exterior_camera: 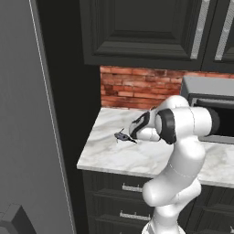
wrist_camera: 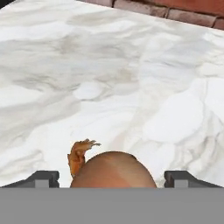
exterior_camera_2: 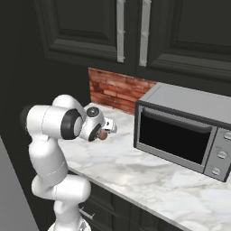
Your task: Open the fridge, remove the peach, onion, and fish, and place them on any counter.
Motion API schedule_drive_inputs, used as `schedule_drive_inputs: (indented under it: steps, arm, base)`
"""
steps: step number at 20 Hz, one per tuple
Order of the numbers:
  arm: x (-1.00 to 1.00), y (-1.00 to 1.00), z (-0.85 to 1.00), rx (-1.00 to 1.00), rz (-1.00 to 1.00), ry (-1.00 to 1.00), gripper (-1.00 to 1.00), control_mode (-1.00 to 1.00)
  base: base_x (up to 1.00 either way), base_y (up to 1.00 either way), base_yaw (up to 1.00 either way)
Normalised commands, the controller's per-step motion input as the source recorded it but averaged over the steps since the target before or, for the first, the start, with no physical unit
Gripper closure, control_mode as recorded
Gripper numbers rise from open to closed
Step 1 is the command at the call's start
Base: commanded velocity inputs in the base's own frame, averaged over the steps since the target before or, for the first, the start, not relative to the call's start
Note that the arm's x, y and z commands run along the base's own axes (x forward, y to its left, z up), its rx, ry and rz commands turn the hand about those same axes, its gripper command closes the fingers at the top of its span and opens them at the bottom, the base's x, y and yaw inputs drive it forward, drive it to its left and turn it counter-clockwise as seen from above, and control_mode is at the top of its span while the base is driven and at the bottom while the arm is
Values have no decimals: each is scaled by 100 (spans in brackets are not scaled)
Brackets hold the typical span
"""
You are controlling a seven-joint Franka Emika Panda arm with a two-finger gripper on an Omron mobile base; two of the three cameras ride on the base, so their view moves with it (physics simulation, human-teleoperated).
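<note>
My gripper (wrist_camera: pixel 113 177) hangs low over the white-grey marbled counter (wrist_camera: pixel 131 65), near its left end. A brown onion (wrist_camera: pixel 111 170) with a dry orange tip sits between the fingertips (wrist_camera: pixel 43 177), and a gap shows on each side of it, so the jaws stand open. From the right base view the onion (exterior_camera_2: pixel 103 135) peeks out under the gripper (exterior_camera_2: pixel 107 130). A small dark-grey fish (exterior_camera: pixel 124 136) lies on the counter (exterior_camera: pixel 109 155) just left of the hand. The grey fridge (exterior_camera: pixel 27 114) rises at the far left. The peach is out of view.
A grey microwave (exterior_camera_2: pixel 180 131) stands on the counter to the right of the hand. Behind runs a red brick wall (exterior_camera_2: pixel 113 92), with black upper cabinets (exterior_camera_2: pixel 90 27) overhead. Black drawers with silver handles (exterior_camera: pixel 132 188) lie below the counter's front edge.
</note>
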Motion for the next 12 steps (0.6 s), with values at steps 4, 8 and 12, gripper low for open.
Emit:
schedule_drive_inputs:
  steps: [4, 8, 12]
  arm:
    - [-36, 0, 49, 1, 0, -17, -100, -100]
    - [-100, 2, 96, 3, 0, -36, -100, -100]
    - [-96, 47, 100, 0, 9, -33, -100, -100]
  base:
    - [0, 0, 0]
    - [0, 0, 0]
    - [0, 0, 0]
